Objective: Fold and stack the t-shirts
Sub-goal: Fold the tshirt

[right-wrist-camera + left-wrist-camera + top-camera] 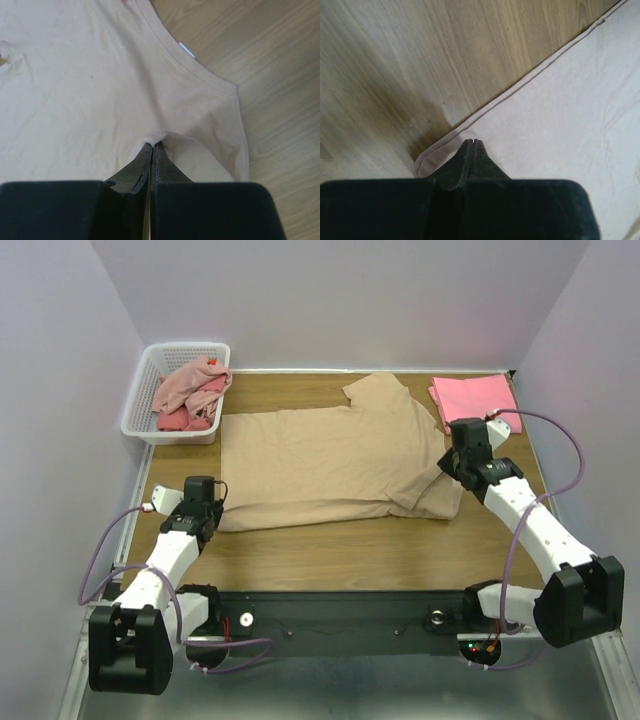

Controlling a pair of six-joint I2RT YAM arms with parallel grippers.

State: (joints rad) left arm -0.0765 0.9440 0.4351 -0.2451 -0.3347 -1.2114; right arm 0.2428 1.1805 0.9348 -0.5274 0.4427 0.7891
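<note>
One large beige t-shirt [330,455] lay spread across the table [330,560]; an uneven lift risked skewing it, or the thin pinch slipping free. The right gripper [154,146] was clamped on a pucker of its cloth near the collar. The left gripper [471,142], jaws together, sat at the hem corner, its hold unclear.

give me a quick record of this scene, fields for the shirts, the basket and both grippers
beige t-shirt: spread flat on the table, not folded yet
left gripper: shut, pinching the beige t-shirt's hem near a bottom corner
right gripper: shut, pinching a small bunch of the same shirt's cloth below the neckline
salmon-pink shirt: folded, far right corner
basket: far left corner, holding crumpled pink and red shirts
</note>
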